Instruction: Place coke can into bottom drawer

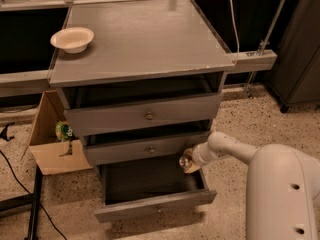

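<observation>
The robot's broad white body [280, 194] is seen nearest, filling the lower right corner. From it the arm [232, 148] is stretched out to the left, low and nearly level, with a rounded joint just behind the wrist. The claw [189, 162] is held at the right rear corner of the bottom drawer [155, 206], just under the front of the middle drawer [150, 149]. It is clamped on the coke can [184, 160], of which only a small silver end is shown, turned to the left and kept above the drawer's dark floor, not resting on it. The bottom drawer is pulled well out, its flat grey front nearest the camera and its inside laid open. The middle drawer and the top drawer [145, 115] are drawn out only a little, each with a small round knob at the centre. To the left of the cabinet an open cardboard box [50, 149] is set on the speckled floor, with something green [63, 131] inside it. Above, a white bowl [72, 38] is placed upright by the middle of the left edge of the grey bench [145, 44].
</observation>
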Available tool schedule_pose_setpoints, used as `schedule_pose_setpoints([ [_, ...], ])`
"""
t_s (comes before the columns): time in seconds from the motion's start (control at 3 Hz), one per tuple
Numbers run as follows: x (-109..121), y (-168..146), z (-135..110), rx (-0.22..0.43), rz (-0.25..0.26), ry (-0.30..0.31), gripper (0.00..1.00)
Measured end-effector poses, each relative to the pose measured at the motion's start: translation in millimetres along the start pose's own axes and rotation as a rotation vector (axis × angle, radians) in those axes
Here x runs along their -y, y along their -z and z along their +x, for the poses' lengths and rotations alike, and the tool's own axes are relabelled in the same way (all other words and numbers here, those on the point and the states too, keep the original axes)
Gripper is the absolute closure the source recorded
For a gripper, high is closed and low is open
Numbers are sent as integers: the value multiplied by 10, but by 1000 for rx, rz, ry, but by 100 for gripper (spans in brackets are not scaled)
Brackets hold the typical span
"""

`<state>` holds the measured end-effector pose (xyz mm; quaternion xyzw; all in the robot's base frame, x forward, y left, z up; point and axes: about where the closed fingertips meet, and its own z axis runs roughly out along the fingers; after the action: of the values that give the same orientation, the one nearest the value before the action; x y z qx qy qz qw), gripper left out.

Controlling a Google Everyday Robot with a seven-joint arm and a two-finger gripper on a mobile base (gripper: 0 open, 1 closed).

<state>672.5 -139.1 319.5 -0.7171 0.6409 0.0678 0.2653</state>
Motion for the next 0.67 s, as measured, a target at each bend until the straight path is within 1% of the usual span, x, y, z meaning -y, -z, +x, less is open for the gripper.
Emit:
schedule_pose_setpoints([
  [0.33,-95,-519,177,40,-16,-14,100],
  [0.67,-161,-731,180,54,-36,-18,100],
])
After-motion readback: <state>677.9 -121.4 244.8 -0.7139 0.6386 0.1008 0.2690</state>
